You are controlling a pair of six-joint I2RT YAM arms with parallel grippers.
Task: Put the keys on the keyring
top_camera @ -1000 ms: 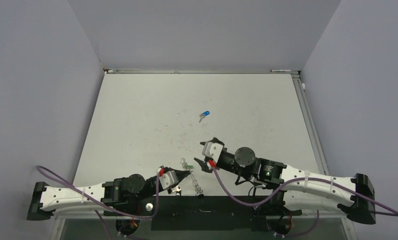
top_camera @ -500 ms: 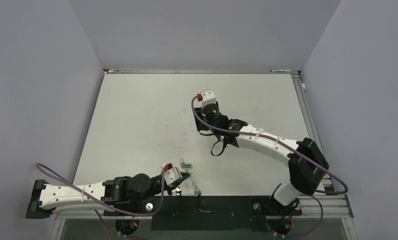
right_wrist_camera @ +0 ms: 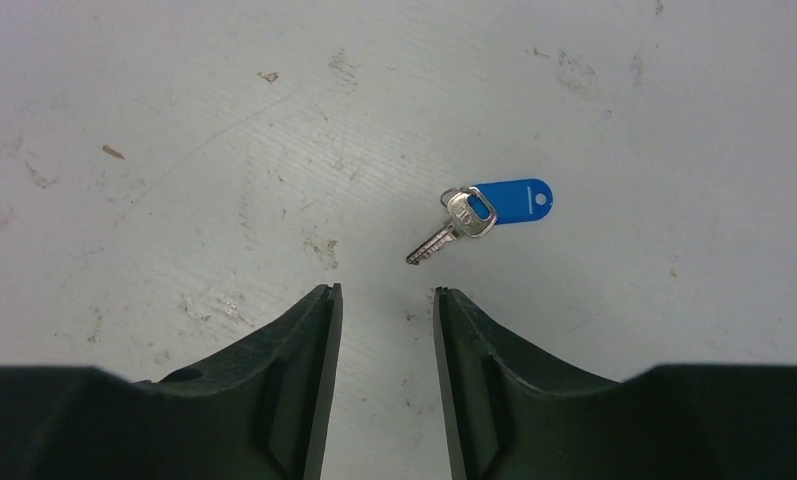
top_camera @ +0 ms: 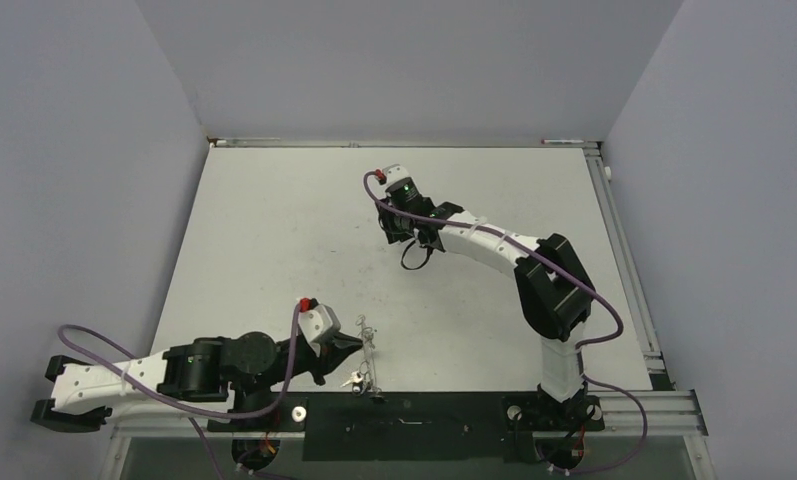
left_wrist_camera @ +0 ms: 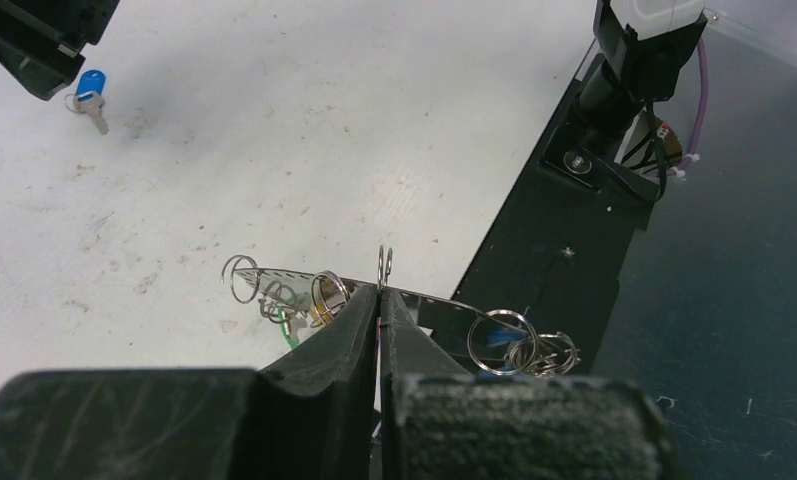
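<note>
My right claw hangs over the pale, scuffed surface with its two black fingers apart and nothing between them. The small silver key with the blue oval plastic tag lies flat just ahead of my fingertips, a little to the right of the gap and touching neither finger. Its blade points back toward me and to the left, and the tag stretches off to the right. Whether the tag carries any writing I cannot tell; I see only a small pale dot near its far end. My left claw is down at the near edge of the surface, fingers together and clamped on the thin grey metal wire keyring. The wire runs crosswise right at my fingertips, with small silver loops and bits of green, yellow and blue hanging from it on either side. From there, the blue-tagged key sits far off across the surface, well apart from the keyring.
</note>
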